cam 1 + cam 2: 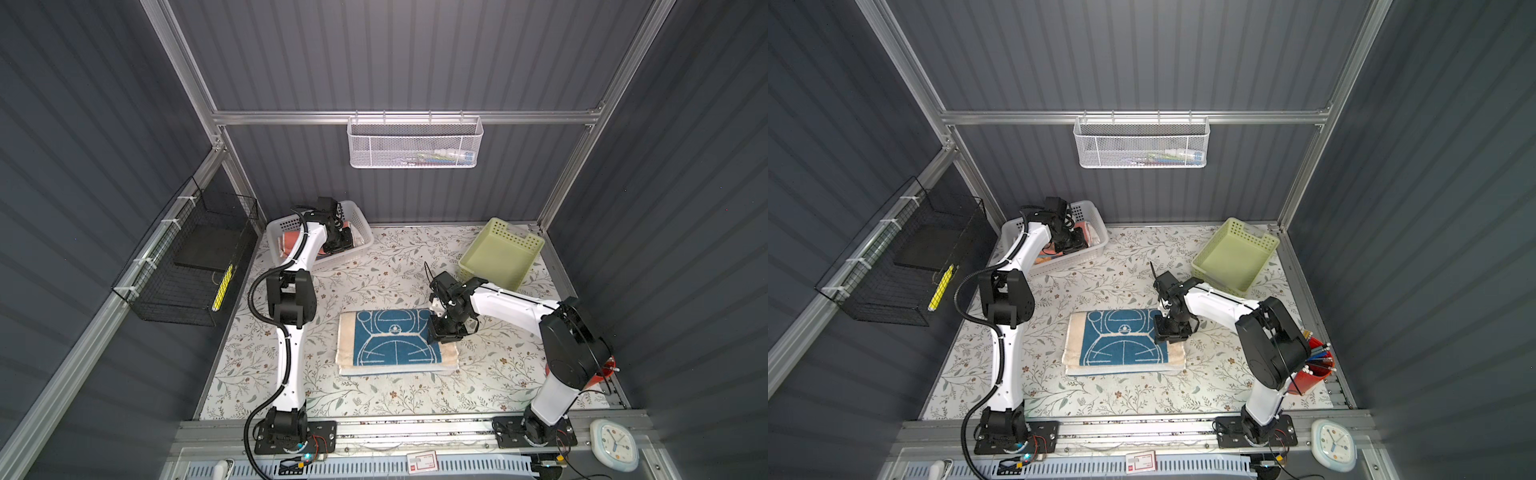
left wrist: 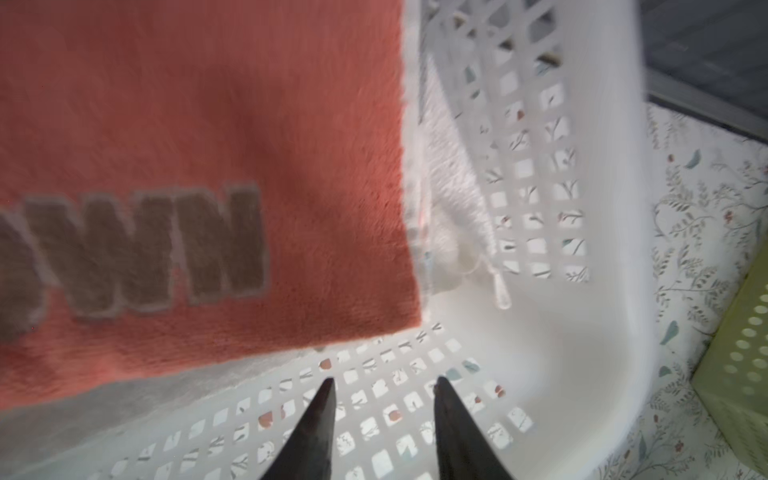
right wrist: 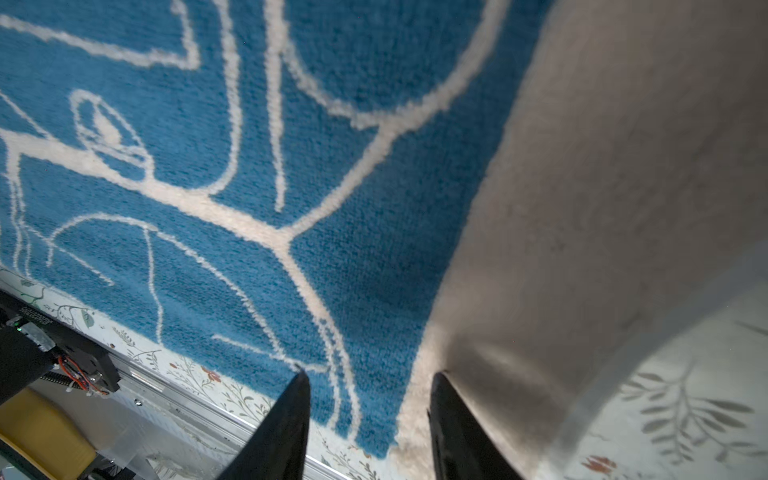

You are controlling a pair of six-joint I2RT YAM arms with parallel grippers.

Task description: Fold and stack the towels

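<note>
A folded cream towel with a blue line-drawing panel [image 1: 397,340] [image 3: 249,166] lies flat mid-table in both top views. A white layer [image 1: 395,371] shows under its front edge. My right gripper [image 1: 444,332] [image 3: 370,376] is part shut, low at the towel's right edge, over the seam between blue panel and cream border [image 3: 602,187]. My left gripper [image 1: 338,244] [image 2: 384,384] is inside the white basket [image 1: 357,212] [image 2: 582,216] at the back left, open and holding nothing. Beside it lies the coral towel with brown letters [image 2: 208,145] [image 1: 290,241]. A white towel [image 2: 451,199] sits against the basket wall.
A green basket [image 1: 500,253] stands at the back right, close behind the right arm. A black wire basket [image 1: 187,270] hangs on the left wall and a white mesh one [image 1: 415,143] on the back rail. A red pencil cup [image 1: 1316,368] stands at the right edge.
</note>
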